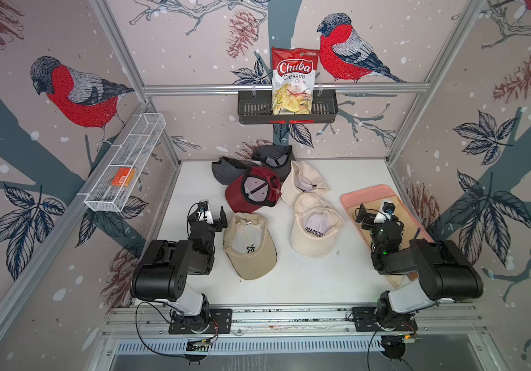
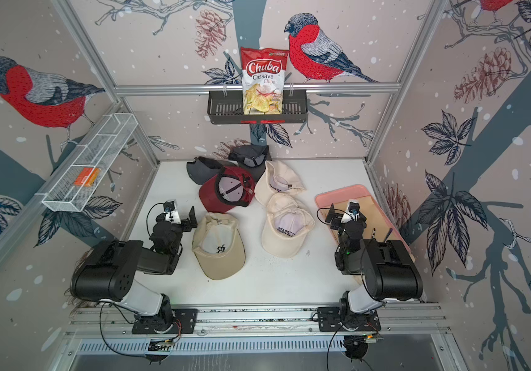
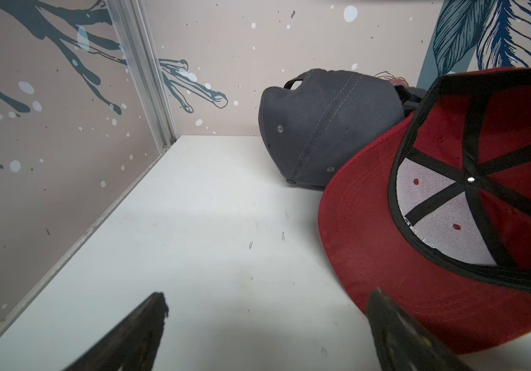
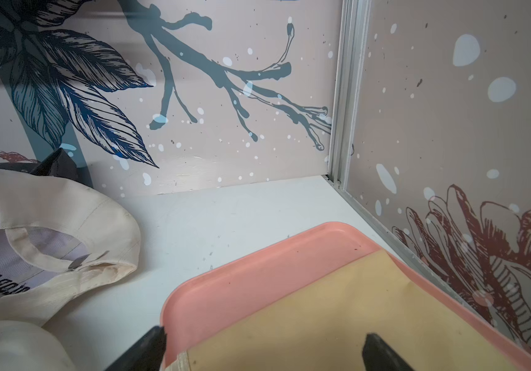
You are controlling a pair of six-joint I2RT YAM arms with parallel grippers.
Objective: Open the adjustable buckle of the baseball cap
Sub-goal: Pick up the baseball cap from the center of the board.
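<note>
The red cap (image 3: 386, 289) is made of matt, slightly napped cloth, and its inner seams are bound with black tape. The grey cap (image 3: 322, 128) is made of smooth woven cloth with visible stitching. The cream cap (image 4: 65, 208) is made of soft, creased cloth, and a small shiny metal buckle (image 4: 76, 261) is fixed to it. The table (image 3: 209, 225) is finished in matt white and lightly scuffed. The pink tray (image 4: 257, 282) is moulded in smooth, dull plastic. The chip bag (image 1: 293, 80) is wrapped in glossy film.

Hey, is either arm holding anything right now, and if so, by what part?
Nothing is held. The left gripper is open beside the red cap; the right gripper is open above the pink tray.
</note>
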